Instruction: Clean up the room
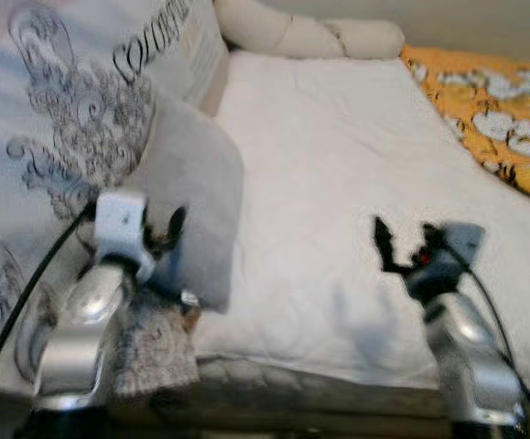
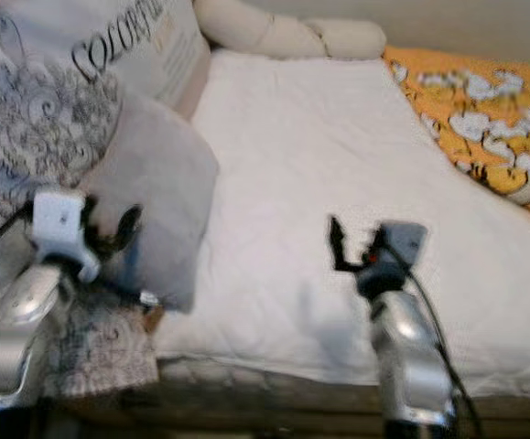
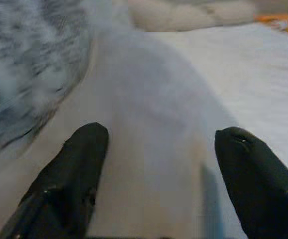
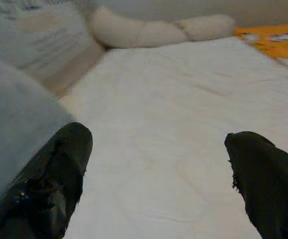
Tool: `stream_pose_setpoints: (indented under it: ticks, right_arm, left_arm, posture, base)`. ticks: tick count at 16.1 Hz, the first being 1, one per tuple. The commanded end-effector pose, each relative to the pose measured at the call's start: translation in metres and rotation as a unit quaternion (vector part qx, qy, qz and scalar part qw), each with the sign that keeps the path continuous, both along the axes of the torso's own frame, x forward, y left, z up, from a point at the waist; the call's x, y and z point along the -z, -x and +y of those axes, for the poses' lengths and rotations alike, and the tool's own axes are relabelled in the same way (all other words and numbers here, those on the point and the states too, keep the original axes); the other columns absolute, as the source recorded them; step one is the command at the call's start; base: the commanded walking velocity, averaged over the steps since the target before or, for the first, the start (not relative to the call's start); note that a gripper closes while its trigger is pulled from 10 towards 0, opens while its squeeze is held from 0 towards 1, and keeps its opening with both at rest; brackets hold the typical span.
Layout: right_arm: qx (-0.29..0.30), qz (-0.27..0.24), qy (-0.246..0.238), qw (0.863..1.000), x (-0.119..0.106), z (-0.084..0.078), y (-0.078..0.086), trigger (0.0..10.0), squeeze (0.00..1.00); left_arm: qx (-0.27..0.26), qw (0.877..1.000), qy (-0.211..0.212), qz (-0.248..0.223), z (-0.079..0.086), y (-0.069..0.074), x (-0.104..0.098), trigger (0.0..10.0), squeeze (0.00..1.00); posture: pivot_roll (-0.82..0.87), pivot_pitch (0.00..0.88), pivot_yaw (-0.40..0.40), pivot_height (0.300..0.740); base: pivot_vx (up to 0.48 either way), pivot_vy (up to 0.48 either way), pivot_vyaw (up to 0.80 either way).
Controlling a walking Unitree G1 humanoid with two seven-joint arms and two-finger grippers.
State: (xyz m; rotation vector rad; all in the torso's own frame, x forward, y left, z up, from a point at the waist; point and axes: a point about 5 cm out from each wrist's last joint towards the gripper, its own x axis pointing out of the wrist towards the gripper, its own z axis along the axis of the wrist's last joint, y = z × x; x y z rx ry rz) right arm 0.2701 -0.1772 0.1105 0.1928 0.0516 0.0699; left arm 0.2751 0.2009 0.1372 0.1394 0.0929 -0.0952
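A grey pillow leans at the left side of the bed, against a bunched duvet with a grey swirl print and lettering. My left gripper is right at the pillow's near face. In the left wrist view its fingers stand wide apart and open, with the pillow close ahead of them. My right gripper hovers open over the white sheet toward the bed's near right, holding nothing; the right wrist view has its fingers spread above the bare sheet.
A long cream bolster lies across the head of the bed. An orange blanket with a white pattern covers the far right side. A patterned cloth hangs over the bed's near edge below my left arm.
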Motion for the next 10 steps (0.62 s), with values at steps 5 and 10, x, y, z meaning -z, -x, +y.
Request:
stream_pose_setpoints:
  ticks: [5,10]
  right_arm:
    - [0.030,0.014,0.026,0.999,0.001,-0.006,0.000,10.0,0.00]
    - [0.033,0.041,0.026,0.998,0.013,-0.006,0.004,10.0,0.00]
  left_arm:
    - [-0.012,1.000,-0.015,0.024,-0.002,-0.002,0.011,10.0,1.00]
    - [-0.016,0.999,-0.023,0.032,0.001,0.000,0.017,10.0,1.00]
  posture:
    - [-0.03,0.000,-0.013,0.740]
    - [-0.04,0.000,0.000,0.740]
  base:
    - [0.000,-0.480,0.00]
    - [0.000,-0.480,0.00]
